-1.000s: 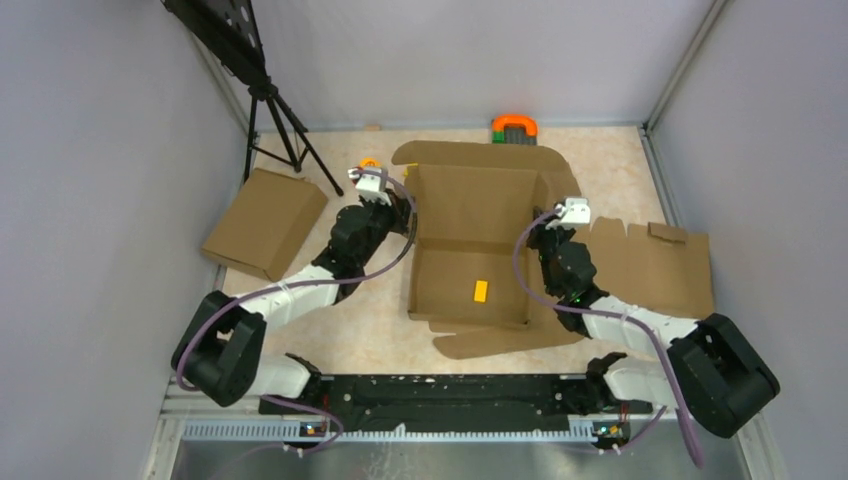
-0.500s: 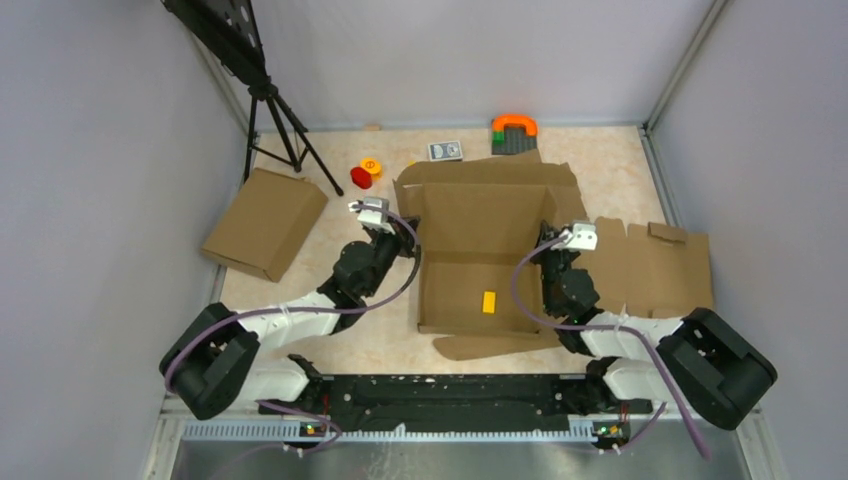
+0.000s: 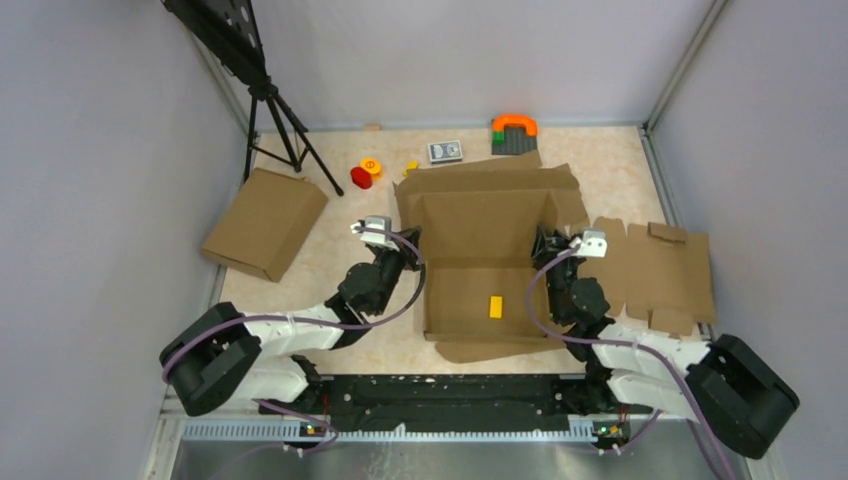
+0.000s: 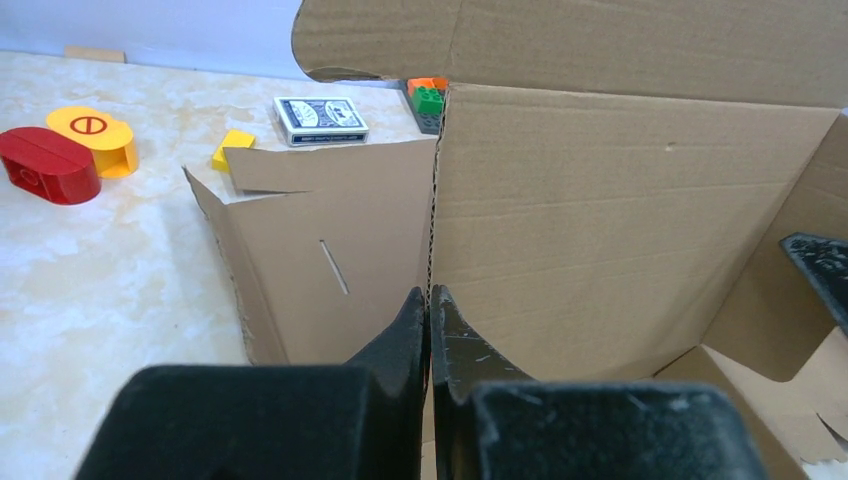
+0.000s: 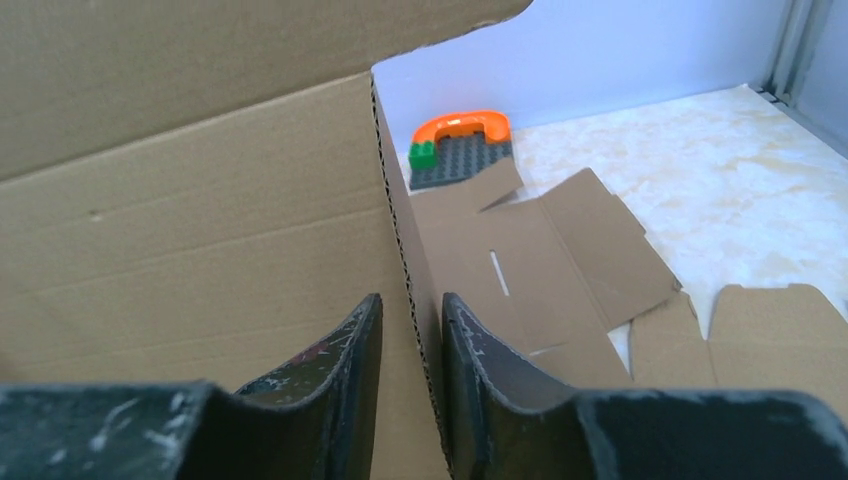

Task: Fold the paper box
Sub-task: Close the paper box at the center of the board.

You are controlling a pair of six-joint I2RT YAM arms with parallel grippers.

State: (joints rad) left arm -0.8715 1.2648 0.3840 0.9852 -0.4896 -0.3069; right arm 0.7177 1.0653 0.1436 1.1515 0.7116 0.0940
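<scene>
Between the grippers: the box sits open side up, its left wall at the left gripper and its right wall at the right gripper.
Box axis: the long axis runs left to right, from one gripper to the other, with a flat flap lying back by the wrists and the tall back panel beyond the tips.
Box facing: the back panel stands up ahead of the fingers with its top flap bent over. The two side walls stand upright at the ends of the long axis.
Left fingers: clenched on the top edge of the left wall, and the corrugated edge runs right into the tips. A flap with a slit hangs just left of them, and the inside of the back panel is just to their right.
Right fingers: parted and gripping nothing. They straddle the top edge of the right wall, with a gap showing beside the left finger.
Inside the box: a yellow block lies on the floor between the two pairs of fingers, nearer the right pair.
Beyond the left fingers: a card deck ahead, and a red piece and a yellow piece far to the left.
Beyond the right fingers: a brick set near the back wall.
Right of the right fingers: a flat sheet.
Left of the left fingers: a slab, well apart.
</scene>
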